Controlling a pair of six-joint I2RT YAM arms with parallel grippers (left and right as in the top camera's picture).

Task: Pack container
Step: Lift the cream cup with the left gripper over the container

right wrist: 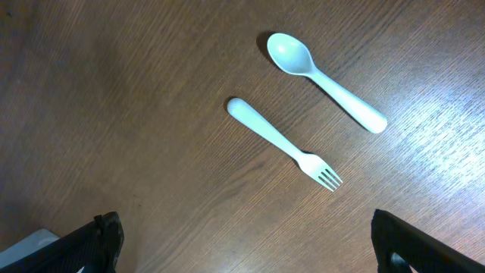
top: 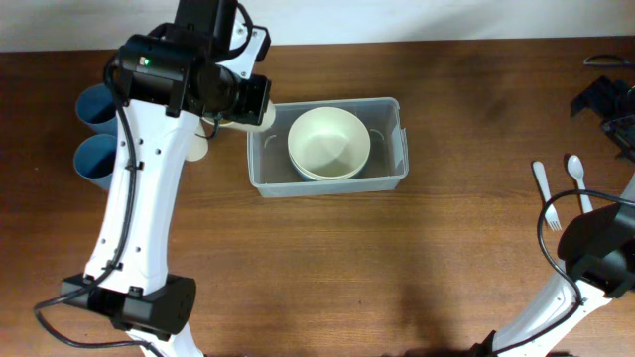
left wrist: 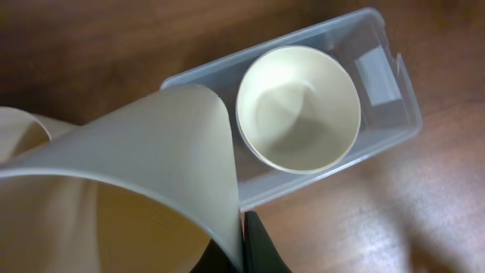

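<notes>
Overhead: the container [top: 327, 188], holding stacked bowls [top: 329, 142], sits just right of the left tool [top: 250, 103]. Left wrist: that tool clamps a cream bowl [left wrist: 151, 174] beside the container. Right wrist: the right tool [right wrist: 246, 246] is spread wide, fork [right wrist: 284, 144] and spoon [right wrist: 322, 72] ahead.

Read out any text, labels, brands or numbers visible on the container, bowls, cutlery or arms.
No text can be read in any view.
container: pale rectangular patch on one end wall, blurred, no legible print.
stacked bowls, held bowl, fork, spoon: plain, no markings visible.
Left arm: a green light, no lettering legible.
</notes>
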